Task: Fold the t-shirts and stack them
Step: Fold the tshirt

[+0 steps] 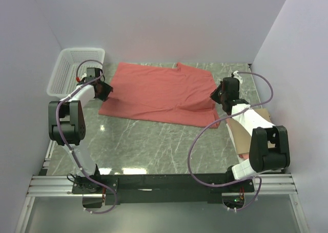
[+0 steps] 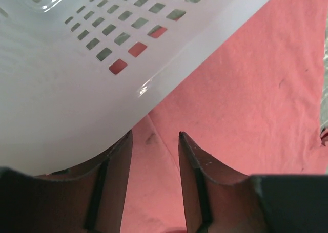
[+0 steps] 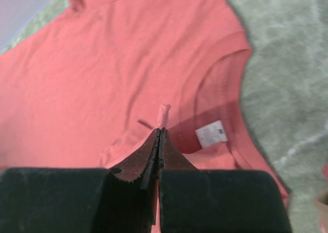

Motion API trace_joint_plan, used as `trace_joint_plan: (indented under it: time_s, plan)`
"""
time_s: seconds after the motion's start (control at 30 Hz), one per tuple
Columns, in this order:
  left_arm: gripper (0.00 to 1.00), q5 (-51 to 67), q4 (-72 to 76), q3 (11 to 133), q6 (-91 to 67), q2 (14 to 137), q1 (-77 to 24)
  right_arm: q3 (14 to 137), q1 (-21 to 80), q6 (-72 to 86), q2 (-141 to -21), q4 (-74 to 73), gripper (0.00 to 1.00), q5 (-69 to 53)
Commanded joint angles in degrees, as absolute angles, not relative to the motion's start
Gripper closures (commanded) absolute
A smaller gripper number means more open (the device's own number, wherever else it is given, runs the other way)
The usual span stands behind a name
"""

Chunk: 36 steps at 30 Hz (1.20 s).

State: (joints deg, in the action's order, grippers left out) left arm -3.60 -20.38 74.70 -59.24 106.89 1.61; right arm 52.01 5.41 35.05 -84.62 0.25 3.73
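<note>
The salmon-red t-shirt [image 1: 159, 92] lies spread flat on the far half of the table. My left gripper [image 1: 102, 90] is at the shirt's left edge beside the basket. In the left wrist view it [image 2: 154, 134] is open, with red cloth [image 2: 241, 89] beneath and between the fingers. My right gripper [image 1: 217, 95] is at the shirt's right edge. In the right wrist view it [image 3: 160, 131] is shut on a small raised pinch of the red shirt [image 3: 102, 74], next to the collar and its white label [image 3: 211, 134]. Folded tan and pink shirts [image 1: 240, 133] lie under my right arm.
A white mesh basket [image 1: 77, 64] stands at the back left and fills the upper left of the left wrist view [image 2: 61, 89]. The table is grey marble [image 1: 154, 141]. White walls close in the back and both sides.
</note>
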Motion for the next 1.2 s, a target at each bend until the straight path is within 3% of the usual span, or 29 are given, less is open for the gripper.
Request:
trace_joint_plan:
  time_s: [0.0,0.4,0.47,0.53,0.63,0.83,1.17]
  plan:
    - [0.54,-1.8,-15.3,73.0,-57.6,104.5,1.7,52.1,5.4,33.4,-83.9,5.4,1.0,-1.6]
    - [0.57,3.2,-14.9,68.3,-58.1,100.2,-4.7,37.2,12.1,34.6,-77.0,3.4,0.99,-0.9]
    - [0.57,4.5,-15.2,67.2,-58.0,98.8,-5.3,35.6,12.2,34.8,-76.3,1.3,0.87,-0.1]
    - [0.58,5.4,-15.2,65.8,-57.8,96.9,-5.6,35.2,12.2,34.8,-74.7,-0.9,0.68,1.1]
    - [0.58,6.8,-16.0,65.7,-56.4,95.2,-5.8,36.5,12.2,34.6,-72.0,-4.5,0.54,2.2]
    - [0.58,8.5,-20.7,68.9,-51.3,93.7,-5.8,46.6,12.1,34.7,-73.6,-12.1,0.52,3.5]
    - [0.59,7.8,-31.2,76.5,-40.3,93.6,-5.9,74.2,15.4,33.6,-101.2,-23.1,0.54,4.9]
